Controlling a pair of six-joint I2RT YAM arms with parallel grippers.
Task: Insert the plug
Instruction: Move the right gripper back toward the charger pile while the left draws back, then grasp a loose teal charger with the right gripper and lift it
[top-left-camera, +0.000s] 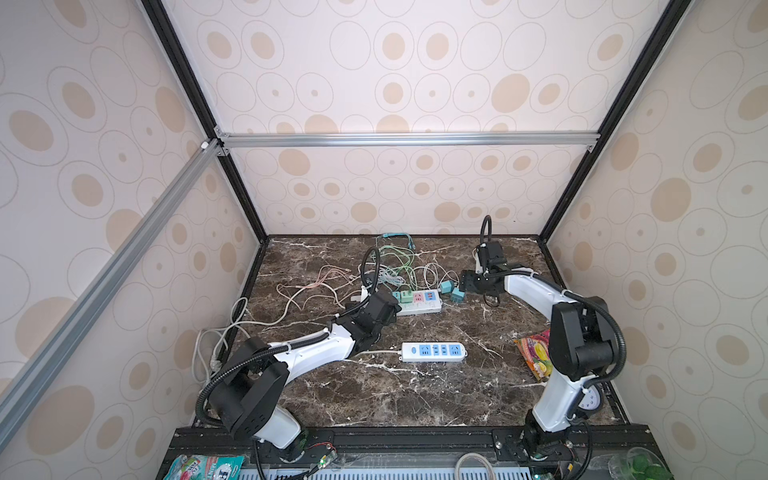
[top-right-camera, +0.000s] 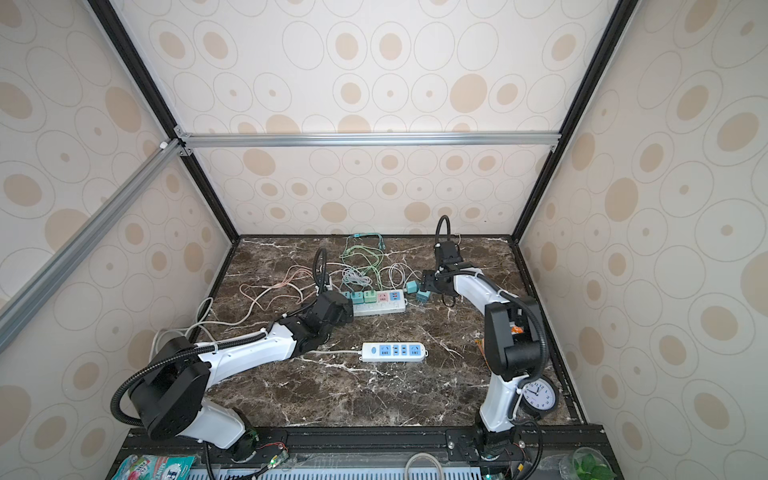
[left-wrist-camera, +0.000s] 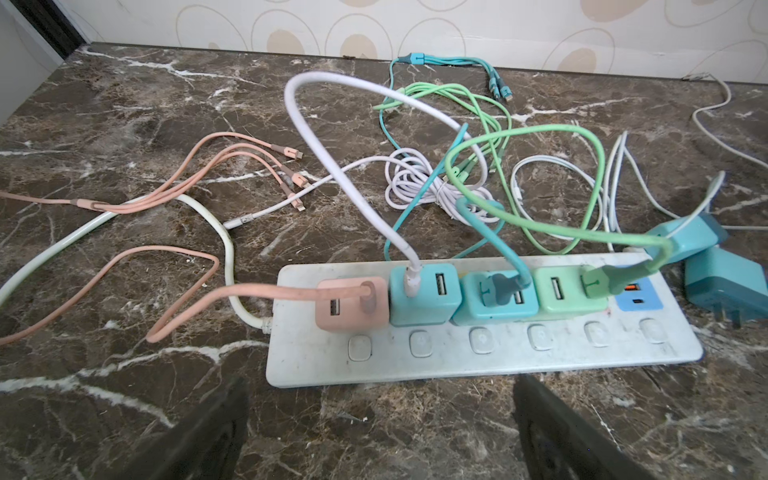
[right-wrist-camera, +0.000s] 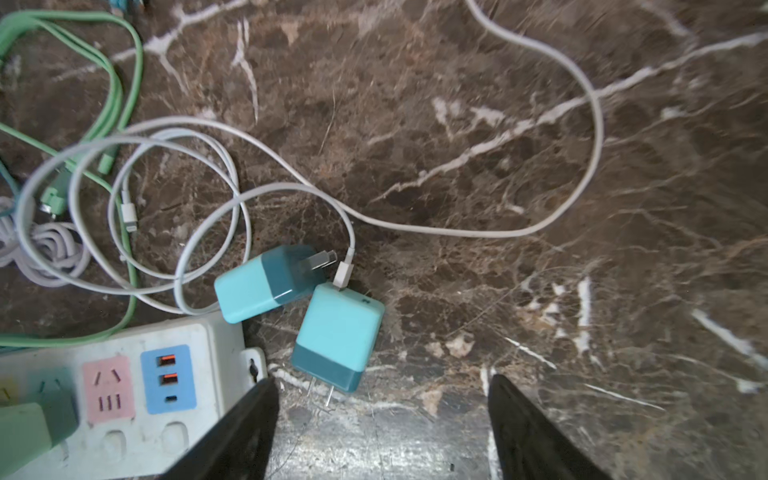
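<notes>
Two teal plugs lie loose on the marble off the right end of the white power strip (right-wrist-camera: 212, 332). One plug (right-wrist-camera: 336, 336) carries a white cable, and its prongs point toward my right gripper (right-wrist-camera: 380, 395). The other plug (right-wrist-camera: 262, 286) leans against the strip's corner. My right gripper is open just over the nearer plug's prongs and touches nothing. The strip's pink socket (right-wrist-camera: 109, 388) stands free. In both top views the plugs (top-left-camera: 457, 295) (top-right-camera: 423, 296) sit beside the right gripper (top-left-camera: 463, 283) (top-right-camera: 424, 283). My left gripper (left-wrist-camera: 382, 399) is open, empty, at the strip's (left-wrist-camera: 457, 357) front edge.
Several pink, teal and green chargers fill the strip's other sockets, and their cables (left-wrist-camera: 478, 166) tangle behind it. A second white strip (top-left-camera: 432, 351) lies nearer the front. A snack packet (top-left-camera: 534, 353) and a clock (top-right-camera: 540, 397) sit at the right edge by the right arm.
</notes>
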